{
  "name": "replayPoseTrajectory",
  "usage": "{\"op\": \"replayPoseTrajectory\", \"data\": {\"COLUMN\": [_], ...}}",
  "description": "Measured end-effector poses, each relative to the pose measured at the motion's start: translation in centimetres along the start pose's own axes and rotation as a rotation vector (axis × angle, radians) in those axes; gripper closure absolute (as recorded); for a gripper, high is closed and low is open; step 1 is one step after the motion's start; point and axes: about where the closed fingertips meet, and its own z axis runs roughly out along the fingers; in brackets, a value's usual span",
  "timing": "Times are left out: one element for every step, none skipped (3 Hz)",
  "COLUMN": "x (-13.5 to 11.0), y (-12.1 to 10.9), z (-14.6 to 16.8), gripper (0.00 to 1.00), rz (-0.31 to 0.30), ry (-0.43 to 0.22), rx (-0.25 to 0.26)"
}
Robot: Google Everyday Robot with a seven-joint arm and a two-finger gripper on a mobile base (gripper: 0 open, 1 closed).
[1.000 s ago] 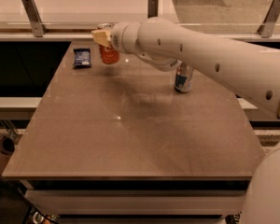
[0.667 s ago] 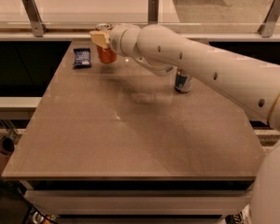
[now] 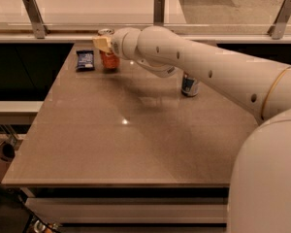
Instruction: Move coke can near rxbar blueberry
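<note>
The coke can [image 3: 109,61], red-orange, is upright at the far left of the table, at or just above the tabletop. My gripper [image 3: 104,43] is at its top, shut on it; the can's upper part is hidden by the fingers. The rxbar blueberry [image 3: 85,59], a small dark navy wrapper, lies flat just left of the can, with a narrow gap between them. My white arm reaches in from the right across the back of the table.
A taller silver-and-blue can [image 3: 189,85] stands at the right middle of the table [image 3: 126,144], partly hidden behind my arm. A rail with metal posts [image 3: 158,8] runs behind the table's far edge.
My gripper has lowered the coke can a little, down towards the tabletop beside the rxbar. The rxbar and the other can have not moved.
</note>
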Motion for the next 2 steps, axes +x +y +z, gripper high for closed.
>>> {"op": "replayPoseTrajectory", "data": {"x": [0.07,0.03], "y": [-0.13,0.05], "z": [0.13,0.20], "gripper": [1.00,0.82], "rz": [-0.001,-0.001], "ry": [0.002,0.001], "rx": [0.002,-0.001]}}
